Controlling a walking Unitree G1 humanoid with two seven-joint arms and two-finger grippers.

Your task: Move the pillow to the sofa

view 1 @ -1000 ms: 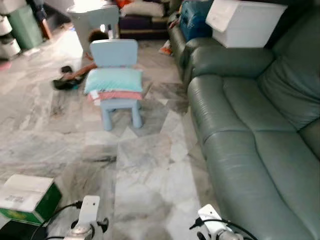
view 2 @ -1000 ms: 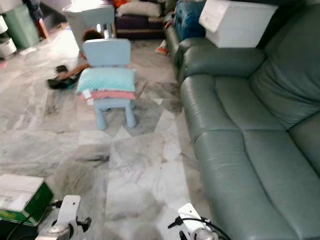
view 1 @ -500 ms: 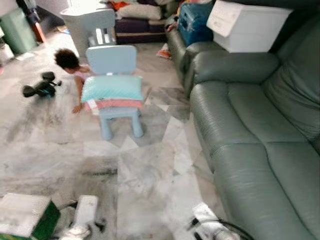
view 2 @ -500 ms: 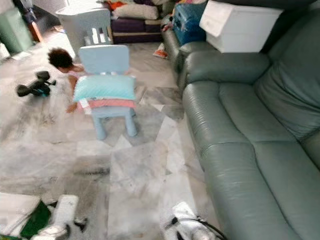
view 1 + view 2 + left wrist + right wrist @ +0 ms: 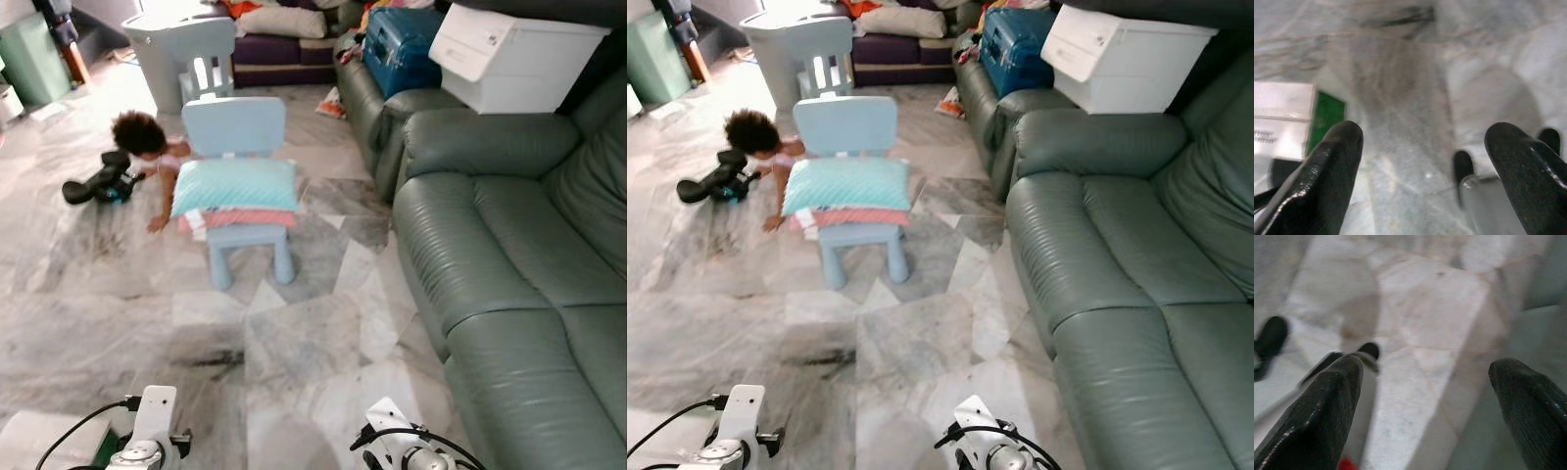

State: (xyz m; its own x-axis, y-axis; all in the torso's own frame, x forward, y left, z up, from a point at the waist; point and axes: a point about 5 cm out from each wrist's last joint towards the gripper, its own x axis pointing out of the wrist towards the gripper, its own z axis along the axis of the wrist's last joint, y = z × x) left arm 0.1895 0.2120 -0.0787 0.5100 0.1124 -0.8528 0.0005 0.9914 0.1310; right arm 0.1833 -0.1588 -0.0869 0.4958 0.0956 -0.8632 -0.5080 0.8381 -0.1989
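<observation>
A quilted, puffy teal pillow (image 5: 235,186) lies atop a pink one on the seat of a small pale-blue plastic chair (image 5: 235,127), well apart from the smooth green leather sofa (image 5: 509,284). Above veined grey marble floor (image 5: 294,343), the left gripper (image 5: 1425,161) and right gripper (image 5: 1425,387) hang spread, empty.

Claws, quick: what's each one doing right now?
Left claw: open, holding nothing, over the floor.
Right claw: open, holding nothing, over the floor.
</observation>
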